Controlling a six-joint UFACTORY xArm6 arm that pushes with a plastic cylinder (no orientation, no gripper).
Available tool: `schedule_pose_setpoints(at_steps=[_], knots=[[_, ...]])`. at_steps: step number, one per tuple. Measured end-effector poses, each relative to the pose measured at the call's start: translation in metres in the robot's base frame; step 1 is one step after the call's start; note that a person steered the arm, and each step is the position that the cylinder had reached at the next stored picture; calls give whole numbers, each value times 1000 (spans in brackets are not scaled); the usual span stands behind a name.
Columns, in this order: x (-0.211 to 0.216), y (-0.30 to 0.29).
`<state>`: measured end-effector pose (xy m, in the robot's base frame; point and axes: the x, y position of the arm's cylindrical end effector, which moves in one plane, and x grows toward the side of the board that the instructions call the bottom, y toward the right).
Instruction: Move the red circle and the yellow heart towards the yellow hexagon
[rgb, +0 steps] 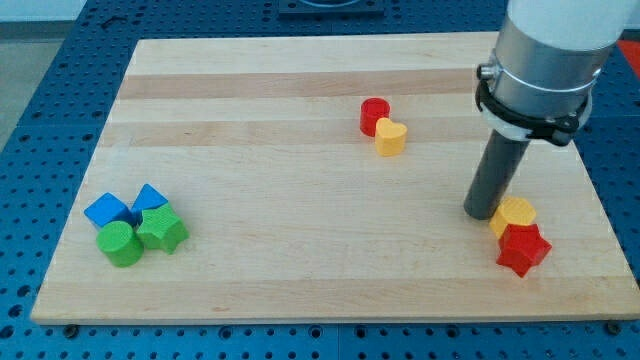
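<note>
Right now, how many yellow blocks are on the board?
2. The yellow heart sits near the view's top centre, touching the red circle. The yellow hexagon is at the view's right, beside my tip. None appear hidden.

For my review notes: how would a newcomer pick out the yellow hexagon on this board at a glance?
Start at the wooden board and go to its lower corner on the view's right, where the dark rod comes down; my tip sits just to the view's left of a two-block pair there. The yellow hexagon is the upper of the pair, touching the red star below it. The other yellow block, the yellow heart, lies mid-board beside the red circle.
</note>
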<state>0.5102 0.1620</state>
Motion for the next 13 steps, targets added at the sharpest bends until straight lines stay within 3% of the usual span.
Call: schedule_pose_setpoints(at_steps=[1,5,8,13], knots=[[-9,1],[-175,8],[-176,-61],[-176,-102]])
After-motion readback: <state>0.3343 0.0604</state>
